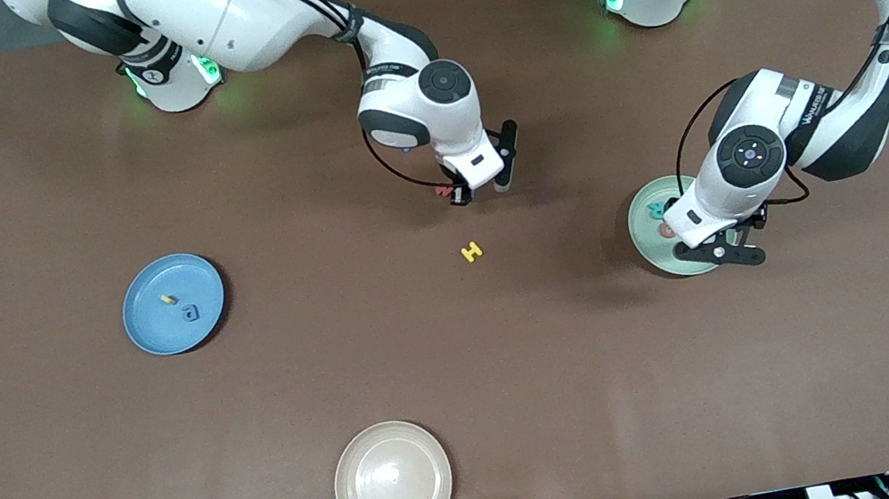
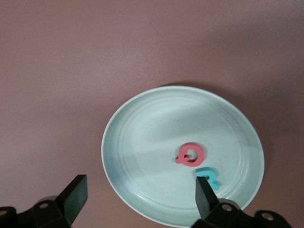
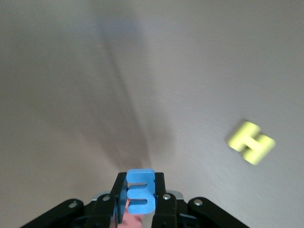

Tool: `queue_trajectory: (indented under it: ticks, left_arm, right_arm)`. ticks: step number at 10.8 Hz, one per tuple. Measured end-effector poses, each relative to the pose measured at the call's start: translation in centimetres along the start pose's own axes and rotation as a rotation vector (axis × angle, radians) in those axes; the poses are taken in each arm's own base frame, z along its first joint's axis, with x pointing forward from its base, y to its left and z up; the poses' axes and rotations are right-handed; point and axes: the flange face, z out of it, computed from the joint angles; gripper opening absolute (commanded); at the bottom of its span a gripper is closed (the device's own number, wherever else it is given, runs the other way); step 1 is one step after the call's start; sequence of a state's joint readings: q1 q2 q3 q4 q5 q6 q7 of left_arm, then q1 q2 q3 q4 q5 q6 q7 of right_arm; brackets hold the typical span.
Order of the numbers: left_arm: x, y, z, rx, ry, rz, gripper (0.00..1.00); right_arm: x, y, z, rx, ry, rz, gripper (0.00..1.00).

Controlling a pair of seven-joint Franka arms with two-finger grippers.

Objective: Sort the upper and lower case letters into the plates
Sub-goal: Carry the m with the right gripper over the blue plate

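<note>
My right gripper [image 1: 458, 193] [image 3: 141, 187] is shut on a blue foam letter [image 3: 141, 190] held edge-on between its fingers. A red piece [image 1: 447, 191] shows behind it on the table below. The gripper hangs over the middle of the table, with a yellow H [image 1: 471, 251] [image 3: 251, 142] lying flat on the table close by. My left gripper [image 1: 720, 251] [image 2: 140, 185] stands open over the mint green plate [image 1: 650, 244] [image 2: 142, 142], which holds a red Q [image 2: 191, 154] and a teal R [image 2: 209, 178]. The blue plate [image 1: 149, 321] holds a yellow letter [image 1: 166, 299] and a blue a [image 1: 189, 312].
A cream-white round plate [image 1: 393, 484] sits at the table edge nearest the front camera. Both arm bases stand along the top of the front view. Brown tabletop stretches between the plates.
</note>
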State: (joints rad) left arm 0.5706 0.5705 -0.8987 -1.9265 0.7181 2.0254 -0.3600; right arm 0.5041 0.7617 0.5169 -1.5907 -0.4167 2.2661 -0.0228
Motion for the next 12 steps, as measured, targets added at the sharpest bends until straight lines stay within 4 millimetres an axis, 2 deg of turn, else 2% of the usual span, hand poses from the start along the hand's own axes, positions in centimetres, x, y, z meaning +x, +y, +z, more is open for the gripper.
queue_trajectory:
  ticks: [1, 3, 5, 6, 8, 10, 12]
  left_arm:
    - [0.8, 1.7, -0.6, -0.011, 0.019, 0.021, 1.0]
    - [2.8, 7.5, -2.5, -0.03, 0.063, 0.031, 1.0]
    - [3.9, 12.9, -4.0, -0.042, 0.097, 0.061, 1.0]
    - [4.2, 15.2, -4.8, -0.05, 0.115, 0.064, 1.0]
    - [4.2, 20.2, -6.5, -0.096, 0.177, 0.022, 1.0]
    - [3.4, 26.2, -7.3, -0.159, 0.221, -0.061, 1.0]
    - [2.9, 31.1, -5.8, -0.161, 0.219, -0.172, 1.0]
  right_arm:
    - [-0.9, 2.3, -2.7, 0.012, -0.028, 0.057, 0.0]
    - [-4.2, 7.6, -7.6, 0.047, -0.116, 0.142, 0.0]
    - [-9.7, 13.7, -11.4, 0.102, -0.247, 0.238, 0.0]
    - [-13.0, 16.9, -12.5, 0.114, -0.318, 0.299, 0.0]
    - [-19.7, 23.3, -12.5, 0.132, -0.431, 0.426, 0.0]
    - [-25.9, 28.5, -10.9, 0.148, -0.497, 0.519, 0.0]
    - [-31.9, 32.4, -9.7, 0.163, -0.54, 0.622, 0.0]
